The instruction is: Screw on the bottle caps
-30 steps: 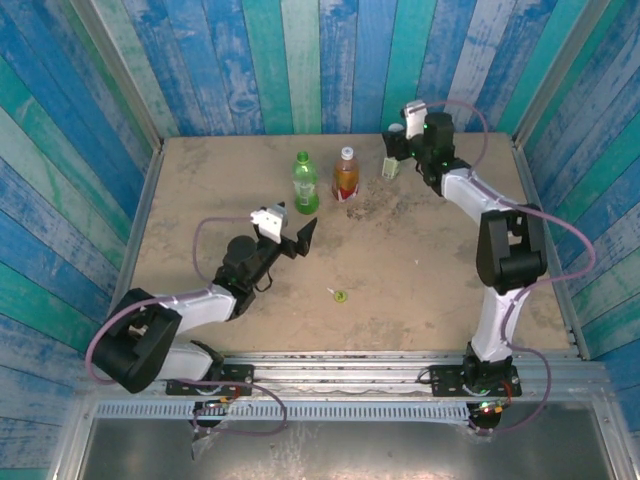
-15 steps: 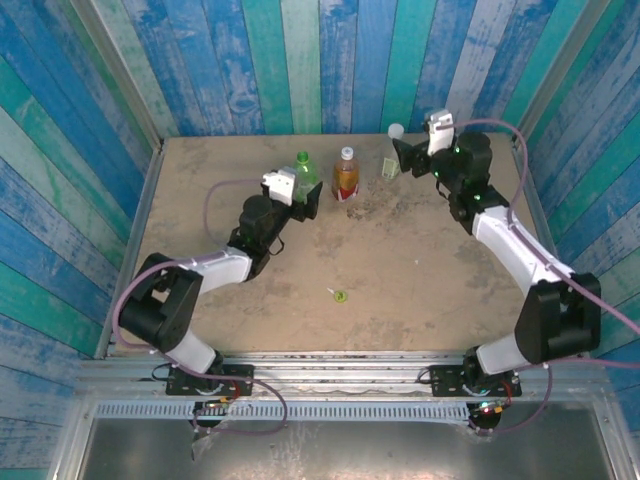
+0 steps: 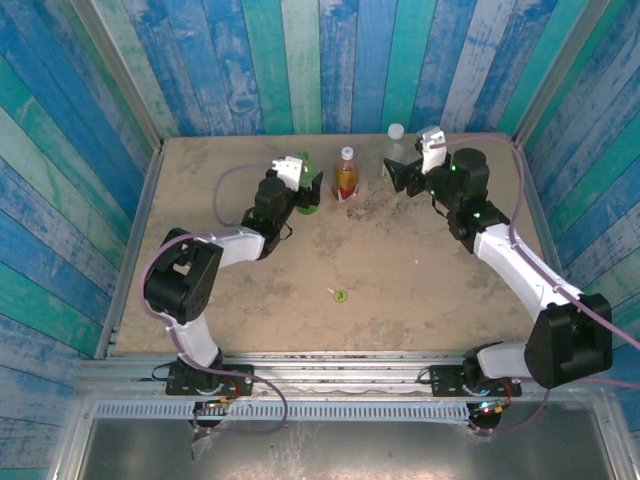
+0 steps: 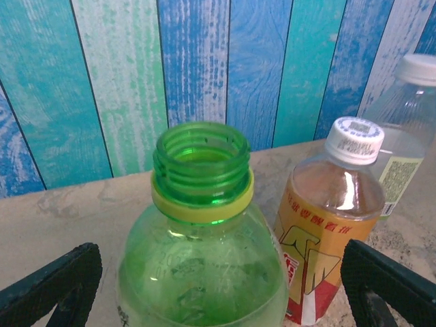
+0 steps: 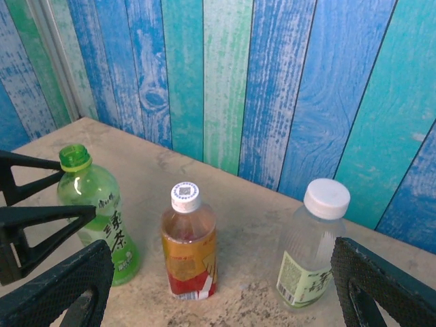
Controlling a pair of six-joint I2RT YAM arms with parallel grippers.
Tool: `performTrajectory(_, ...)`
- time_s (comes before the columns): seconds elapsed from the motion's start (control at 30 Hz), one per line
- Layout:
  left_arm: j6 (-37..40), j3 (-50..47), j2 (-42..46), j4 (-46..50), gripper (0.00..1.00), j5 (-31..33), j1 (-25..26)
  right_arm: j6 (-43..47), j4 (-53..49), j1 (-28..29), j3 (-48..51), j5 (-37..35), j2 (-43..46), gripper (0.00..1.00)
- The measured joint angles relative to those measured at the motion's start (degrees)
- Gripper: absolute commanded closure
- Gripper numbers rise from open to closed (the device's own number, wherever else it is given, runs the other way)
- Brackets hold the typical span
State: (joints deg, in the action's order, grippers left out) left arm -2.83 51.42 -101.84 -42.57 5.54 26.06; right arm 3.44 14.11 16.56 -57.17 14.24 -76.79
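The green bottle (image 4: 203,266) stands uncapped, its threaded mouth (image 4: 201,160) bare. My left gripper (image 4: 218,296) is open, with one finger on each side of the bottle's body and apart from it. From above, the left gripper (image 3: 303,186) straddles the green bottle (image 3: 309,205). A yellow-green cap (image 3: 341,296) lies alone on the table, nearer the arms. The amber bottle (image 5: 189,248) and the clear bottle (image 5: 310,255) each wear a white cap. My right gripper (image 5: 221,296) is open and holds nothing. It hangs just near and right of the clear bottle (image 3: 395,150).
The three bottles stand in a row near the painted plank back wall (image 3: 320,60). The sandy tabletop (image 3: 400,270) stretches between the bottles and the arm bases. Raised metal edges (image 3: 135,240) bound the table's sides.
My left arm has reached forward from mid-table until its open fingers flank the green bottle. My right gripper has drawn back from the clear bottle toward the arm bases.
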Motion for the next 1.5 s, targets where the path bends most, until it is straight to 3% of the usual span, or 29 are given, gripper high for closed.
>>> performTrajectory(0.37, -2.14, 2.34, -3.43, 2.43, 0.0, -0.26, -1.25, 0.0, -0.83, 0.2, 0.94, 0.15, 0.07, 0.14)
performTrajectory(0.63, -2.58, 4.33, -5.4, 3.37, 0.15, -0.52, -1.44, 0.0, -0.9, 0.2, 2.14, 0.15, 0.07, 0.14)
performTrajectory(0.93, -1.84, 4.57, -6.1, 3.67, 0.38, -2.21, -1.44, 0.0, -0.9, 0.2, 2.45, 0.17, 0.07, 0.14)
performTrajectory(1.27, -0.98, 3.21, -6.01, 1.97, 0.42, -3.67, -1.44, -0.63, -0.81, 0.2, 4.04, 0.48, 0.28, 0.15)
performTrajectory(1.5, 1.25, -3.63, -2.23, -2.25, 0.41, -7.04, -1.53, -1.25, -1.11, 0.94, 7.67, 1.25, 2.99, 0.15)
